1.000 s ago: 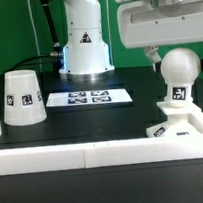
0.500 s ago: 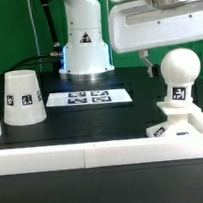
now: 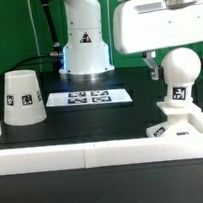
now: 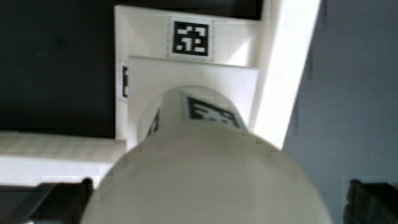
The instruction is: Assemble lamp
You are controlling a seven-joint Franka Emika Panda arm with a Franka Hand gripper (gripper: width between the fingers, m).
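The round white bulb (image 3: 179, 68) stands upright on the small base block (image 3: 177, 116) at the exterior view's right. My gripper (image 3: 166, 55) hangs over the bulb's top, open, with one finger (image 3: 151, 65) beside the bulb and not touching it. In the wrist view the bulb (image 4: 210, 150) fills the middle, and the fingertips (image 4: 50, 198) stand wide apart on either side of it. The base (image 4: 187, 60) with its tag lies beyond the bulb. The tapered shade (image 3: 23, 99) stands on the table at the exterior view's left.
The marker board (image 3: 89, 96) lies flat at the middle back, in front of the robot's white pedestal (image 3: 84, 46). A low white wall (image 3: 85, 154) runs along the front. A small tagged piece (image 3: 158, 132) sits by the base.
My gripper has turned over the bulb and its finger sits at the same height beside it. The bulb, base and shade have not moved.
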